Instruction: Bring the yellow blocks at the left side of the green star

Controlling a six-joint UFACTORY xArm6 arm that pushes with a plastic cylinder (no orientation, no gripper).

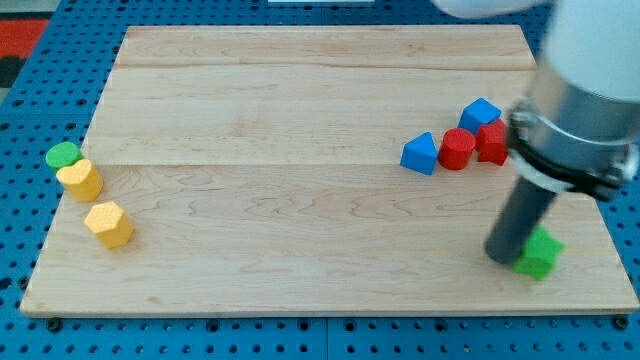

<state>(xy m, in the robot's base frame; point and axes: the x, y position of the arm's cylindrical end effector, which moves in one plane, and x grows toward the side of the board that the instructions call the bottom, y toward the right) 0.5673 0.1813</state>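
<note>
Green star [541,254], landmark: my tip [503,256] touching its left; no gripper fitted. Yellow blocks [80,179] [109,224] far left: approach from beyond, push rightward.

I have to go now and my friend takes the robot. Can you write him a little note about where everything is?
My tip is at the view's lower right, right beside the green star, on its left.
The two yellow blocks sit far away at the board's left edge, next to a green block.
A blue triangle, a red cylinder, another red block and a blue block are clustered at the right.
Done: nothing yet.
Left: push both yellow blocks across to the star's left side.
</note>
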